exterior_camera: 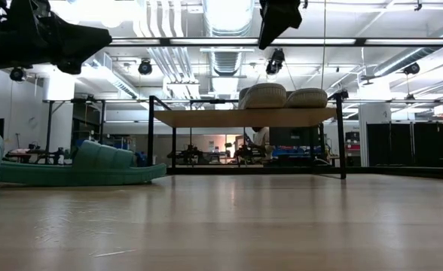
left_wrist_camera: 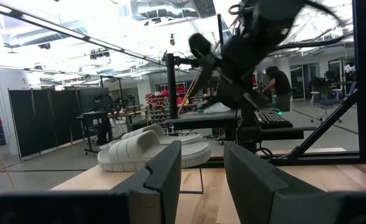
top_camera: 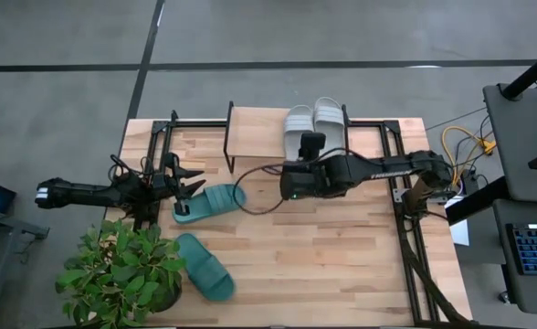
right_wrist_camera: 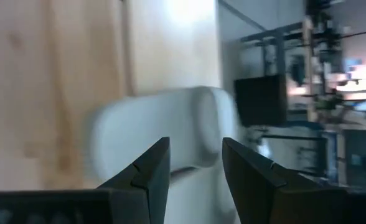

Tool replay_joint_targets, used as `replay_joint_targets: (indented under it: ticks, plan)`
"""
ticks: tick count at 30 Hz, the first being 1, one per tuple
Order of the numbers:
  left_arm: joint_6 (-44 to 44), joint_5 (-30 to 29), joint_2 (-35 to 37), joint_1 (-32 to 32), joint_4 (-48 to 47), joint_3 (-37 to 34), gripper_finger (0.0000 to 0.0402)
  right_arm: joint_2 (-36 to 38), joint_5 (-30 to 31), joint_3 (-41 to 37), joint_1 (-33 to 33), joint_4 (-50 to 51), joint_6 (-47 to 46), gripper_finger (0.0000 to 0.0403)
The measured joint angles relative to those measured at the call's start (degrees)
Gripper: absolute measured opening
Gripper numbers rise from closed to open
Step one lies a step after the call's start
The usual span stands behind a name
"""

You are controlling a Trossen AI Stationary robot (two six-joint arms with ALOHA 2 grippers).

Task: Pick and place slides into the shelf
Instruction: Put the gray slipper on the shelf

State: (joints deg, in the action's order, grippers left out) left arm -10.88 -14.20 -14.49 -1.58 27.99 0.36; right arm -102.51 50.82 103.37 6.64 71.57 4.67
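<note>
Two grey slides are already set on the shelf, top centre of the high view. Two teal slides remain on the table: one left of centre, beside the left gripper, one at lower left. Both grippers are seen parted and empty, the right gripper over the shelf.

Floor: grey, smooth, crossed by dark lines, seen from above around the table.
Ceiling: open, with white ducts and pipes and bright strip lights.
Partitions: dark folding screens standing along the right of the room.
Plant: leafy green, in a pot at the table's near left corner.
Keyboard: lit blue, on a dark desk at the right edge.
Person: in a dark top, standing at a workbench far back.
</note>
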Motion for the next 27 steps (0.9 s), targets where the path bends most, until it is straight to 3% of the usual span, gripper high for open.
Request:
replay_joint_targets:
  ticks: [3, 10, 27]
  plan:
    - [0.01, 0.00, 0.00, 0.00, 0.00, 0.00, 0.0107, 0.38, -0.94, 0.00, -2.65, 0.01, 3.20, 0.0137]
    - [0.01, 0.00, -0.01, -0.01, 0.00, 0.00, 0.0107, 0.41, -13.28, -0.51, -10.21, -1.05, 10.34, 0.0137]
    - [-0.01, 0.00, 0.01, 0.00, 0.00, 0.00, 0.0107, 0.32, -13.73, -3.55, -16.21, -12.87, 29.89, 0.0137]
